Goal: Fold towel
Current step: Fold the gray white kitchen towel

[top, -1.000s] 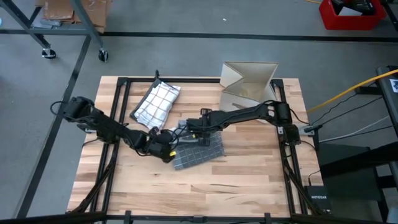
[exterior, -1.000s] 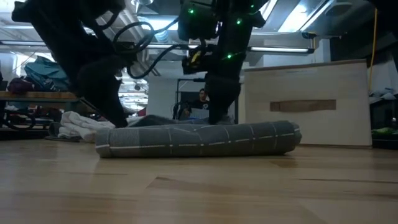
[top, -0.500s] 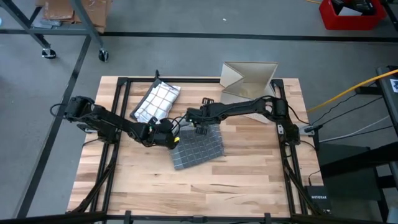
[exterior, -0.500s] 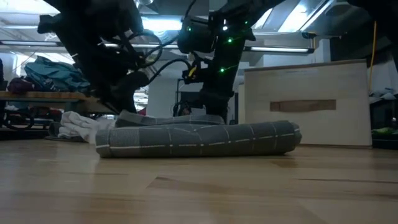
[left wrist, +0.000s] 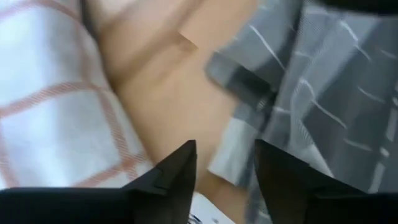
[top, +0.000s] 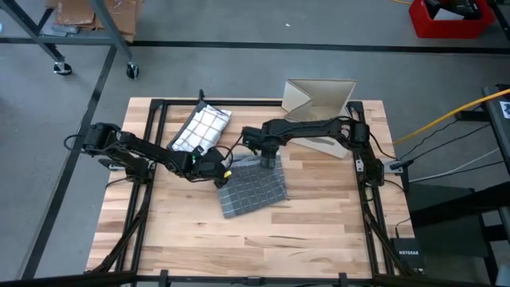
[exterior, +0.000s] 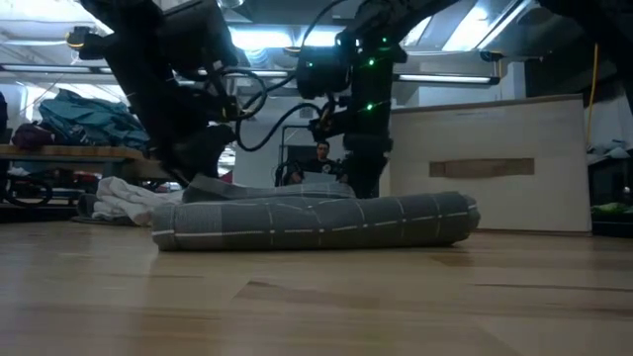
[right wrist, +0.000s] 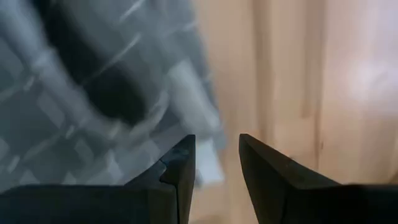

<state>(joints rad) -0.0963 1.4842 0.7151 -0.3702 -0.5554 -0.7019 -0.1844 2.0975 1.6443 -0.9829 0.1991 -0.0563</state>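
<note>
A grey towel with thin white lines [top: 255, 190] lies folded in several layers on the wooden table [top: 319, 231]; the low view shows it as a flat bundle [exterior: 316, 220]. My left gripper [top: 220, 171] hovers open just off the towel's far left corner [left wrist: 233, 152], its fingers apart over bare wood. My right gripper [top: 268, 162] points down at the towel's far edge [right wrist: 186, 99]. It is open, with nothing between its fingers [right wrist: 180, 168].
A white towel with a red check [top: 201, 130] lies folded at the far left, close beside my left gripper. An open cardboard box [top: 319, 108] stands at the far right. A person sits in the room behind the table [exterior: 318, 158].
Both grippers have moved toward the table's far edge, off the top of the grey towel to its far side. The towel has stayed in place, folded flat.
</note>
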